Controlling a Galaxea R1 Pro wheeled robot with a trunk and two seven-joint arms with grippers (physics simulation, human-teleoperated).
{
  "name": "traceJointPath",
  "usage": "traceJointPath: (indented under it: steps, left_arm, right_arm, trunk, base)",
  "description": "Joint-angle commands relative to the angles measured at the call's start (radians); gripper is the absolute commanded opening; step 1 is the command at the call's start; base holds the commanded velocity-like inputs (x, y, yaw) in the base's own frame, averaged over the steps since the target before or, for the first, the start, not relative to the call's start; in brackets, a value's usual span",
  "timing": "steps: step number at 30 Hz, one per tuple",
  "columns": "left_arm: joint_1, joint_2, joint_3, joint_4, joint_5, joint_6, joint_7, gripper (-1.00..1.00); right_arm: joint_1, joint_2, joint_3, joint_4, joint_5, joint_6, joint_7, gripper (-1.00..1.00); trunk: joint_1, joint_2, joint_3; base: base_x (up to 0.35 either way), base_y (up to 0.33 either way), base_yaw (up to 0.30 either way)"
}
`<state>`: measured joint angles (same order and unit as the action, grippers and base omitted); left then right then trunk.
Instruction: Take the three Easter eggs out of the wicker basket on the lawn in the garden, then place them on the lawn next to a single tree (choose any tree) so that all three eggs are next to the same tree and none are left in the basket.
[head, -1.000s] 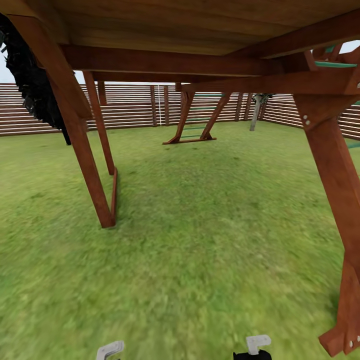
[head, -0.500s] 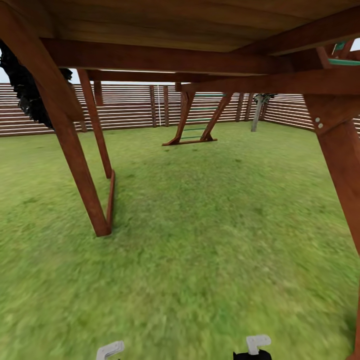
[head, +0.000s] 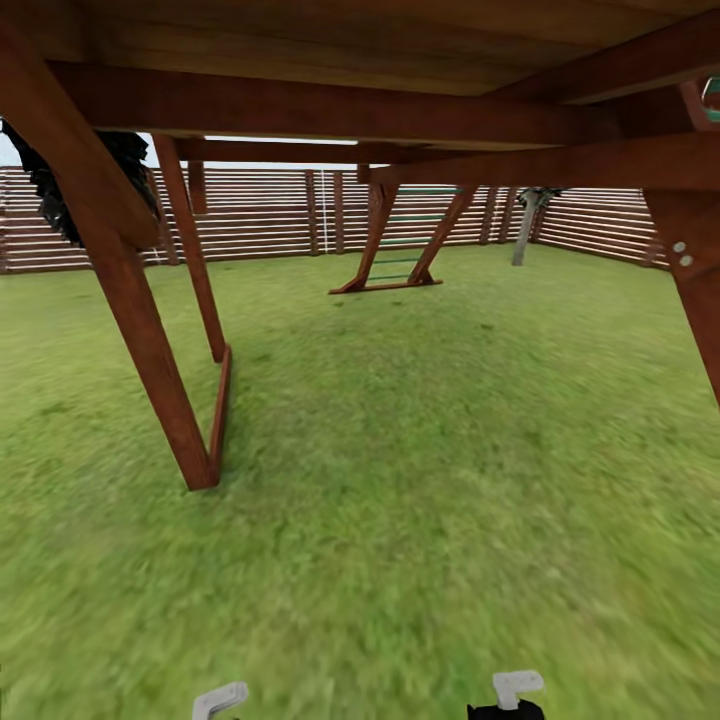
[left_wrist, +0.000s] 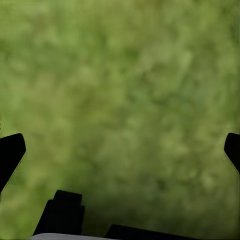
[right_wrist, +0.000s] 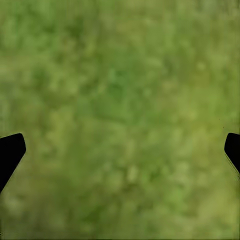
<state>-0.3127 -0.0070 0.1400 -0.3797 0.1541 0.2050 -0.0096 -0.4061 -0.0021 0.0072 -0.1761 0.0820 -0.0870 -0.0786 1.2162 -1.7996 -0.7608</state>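
Robot sits under the playset, head cam looking out across the lawn twd the fence. No eggs or basket visible from here, so where they lie can't be told; prob. still on its way.

Left gripper: fingers spread wide at the frame edges in the left wrist view, nothing betw. them, just blurred grass below. Right gripper: same, tips wide apart, empty, over grass. Pale bits of both arms poke up at the bottom of the head view.

A slim pale trunk, likely the tree, stands far off by the fence, right of the ladder frame. Dark foliage shows behind the near left post; can't tell which kind.

Handling, judged from the task only: eggs prob. light, stiff, smooth and rounded, so apt to slip or roll. Best taken across the middle w/ both pads square, moderate squeeze, and set down gently so they stay by the trunk. Basket is open weave, likely light; it may shift or tip if a finger catches the rim, so reach in from above.

Container contents: not visible, can't say how many eggs are inside.
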Motion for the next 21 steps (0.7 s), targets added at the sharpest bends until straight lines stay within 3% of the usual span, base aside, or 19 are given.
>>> traceJointPath:
  steps: [1, 12, 21]
  left_arm:
    - [0.0, -0.001, 0.004, -0.002, 0.008, 0.007, -0.001, 1.0]
    - [0.0, -0.001, 0.004, -0.002, 0.008, 0.007, 0.0, 1.0]
    - [0.0, -0.001, 0.004, -0.002, 0.008, 0.007, 0.0, 1.0]
  right_arm:
    - [0.0, 0.0, 0.001, 0.001, 0.009, -0.002, -0.004, 1.0]
    - [0.0, 0.0, 0.001, 0.001, 0.008, -0.002, -0.004, 1.0]
    - [0.0, -0.001, 0.001, 0.001, 0.008, -0.006, -0.004, 1.0]
  trunk:
    - [0.0, 0.0, -0.001]
    - [0.0, 0.0, -0.001]
    - [0.0, 0.0, -0.001]
  base:
    - [0.316, 0.0, 0.242]
    - [0.316, 0.0, 0.271]
    - [0.316, 0.0, 0.031]
